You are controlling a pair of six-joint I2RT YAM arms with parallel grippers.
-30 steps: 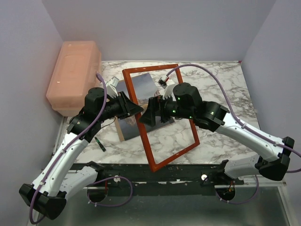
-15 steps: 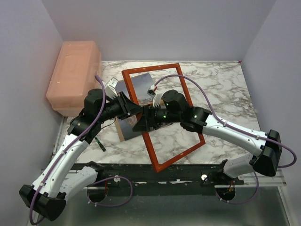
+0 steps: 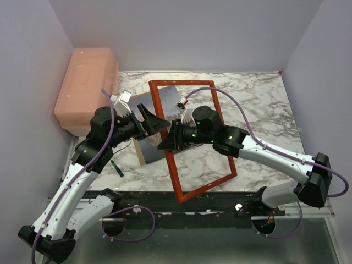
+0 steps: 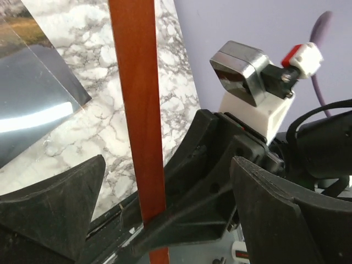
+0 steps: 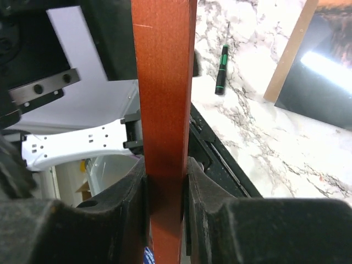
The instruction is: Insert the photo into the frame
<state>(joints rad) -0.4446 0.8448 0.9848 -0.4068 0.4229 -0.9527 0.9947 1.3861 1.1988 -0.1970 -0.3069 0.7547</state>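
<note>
Top external view, left to right. Left gripper (image 3: 156,121) spread wide, frame (image 3: 207,186) rail passing between its fingers, clear of both. Photo (image 3: 142,103) lies flat on brown board (image 3: 138,154), below both tools. Right gripper (image 3: 168,142) pinching same rail, sole hold. Risk as I see it: one-point pinch lets frame pivot or slip, far corner dropping onto photo, creasing or shoving it.
</note>
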